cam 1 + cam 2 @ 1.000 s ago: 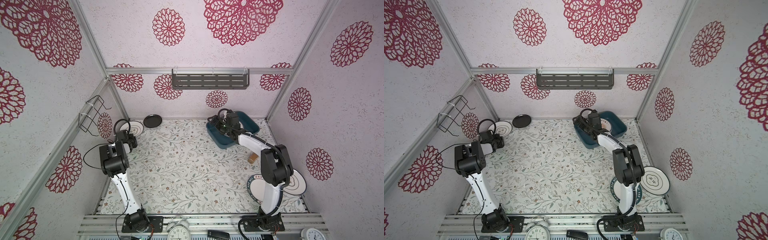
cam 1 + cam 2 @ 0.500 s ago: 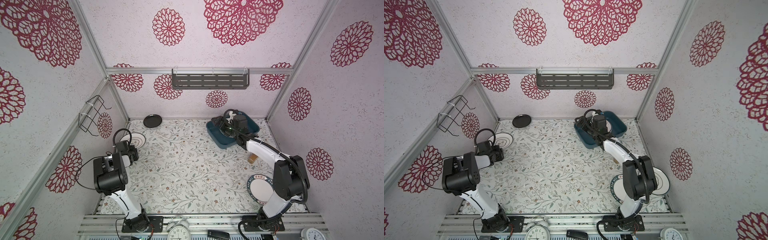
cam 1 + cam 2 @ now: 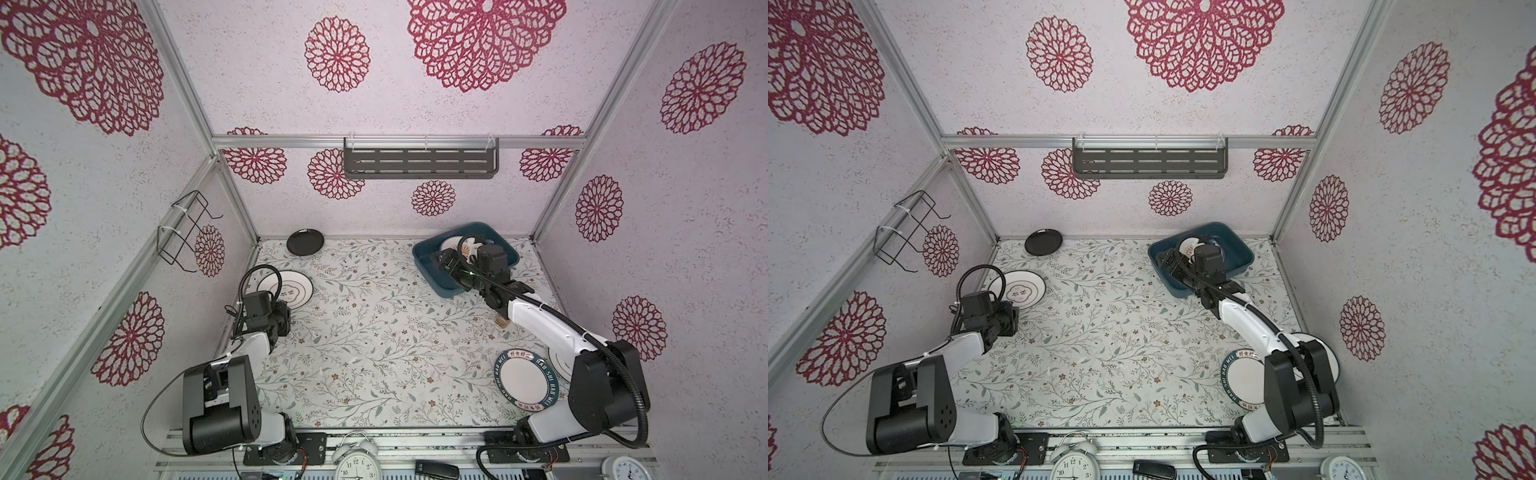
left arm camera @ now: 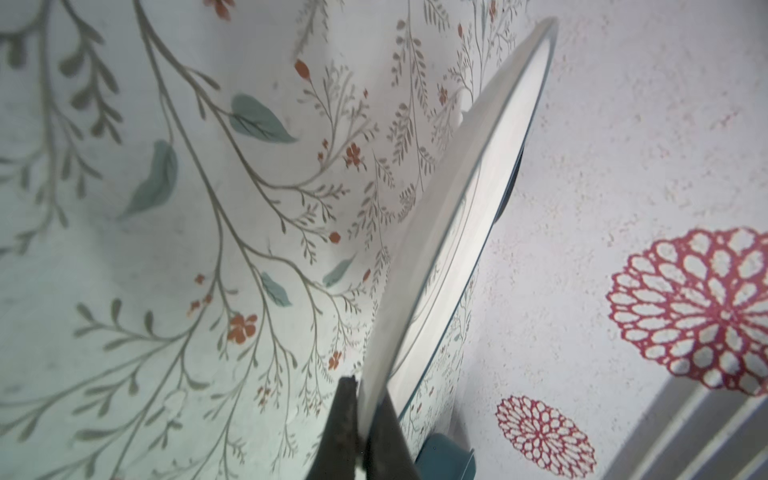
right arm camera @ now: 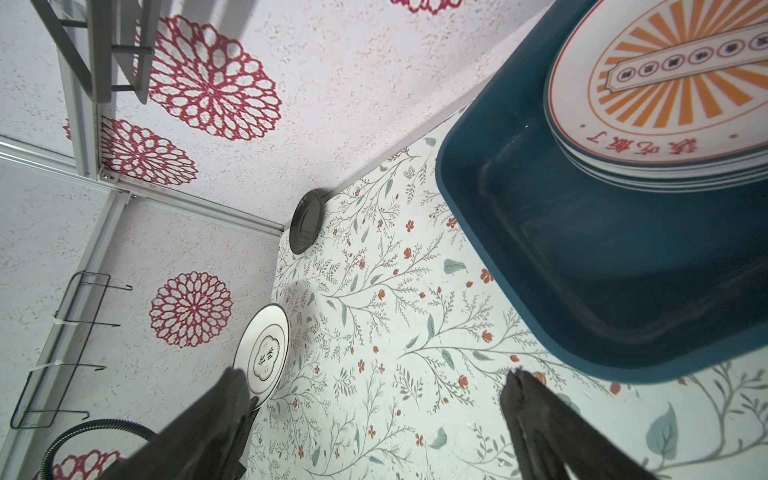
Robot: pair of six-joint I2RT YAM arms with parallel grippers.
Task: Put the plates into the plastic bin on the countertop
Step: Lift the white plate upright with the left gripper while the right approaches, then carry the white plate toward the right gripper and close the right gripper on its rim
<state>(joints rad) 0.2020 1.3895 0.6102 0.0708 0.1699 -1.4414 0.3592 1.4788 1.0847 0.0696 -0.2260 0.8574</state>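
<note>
My left gripper (image 4: pixel 365 415) is shut on the near rim of a white plate with a dark cloud outline (image 4: pixel 469 199), which is tilted with its underside showing. In both top views this plate (image 3: pixel 286 286) (image 3: pixel 1022 289) lies at the left, with the left gripper (image 3: pixel 290 312) at its front edge. My right gripper (image 5: pixel 374 399) is open and empty over the countertop (image 3: pixel 374 332), beside the teal plastic bin (image 3: pixel 420 254) (image 5: pixel 540 232). A stack of plates topped by an orange sunburst plate (image 5: pixel 665 83) lies in the bin. A small black plate (image 3: pixel 305 242) sits at the back wall. A teal-lettered plate (image 3: pixel 521 382) lies front right.
Another white plate (image 3: pixel 1330 353) lies partly under the right arm. A small wooden block (image 3: pixel 503 322) sits by the right forearm. A grey slotted shelf (image 3: pixel 419 164) hangs on the back wall, a black wire rack (image 3: pixel 187 232) on the left wall. Clocks (image 3: pixel 357 461) stand at the front edge.
The left gripper has drawn the cloud plate forward and rightward from the left wall. The right arm's elbow has swung back toward the front right, and its gripper stays open at the bin.
</note>
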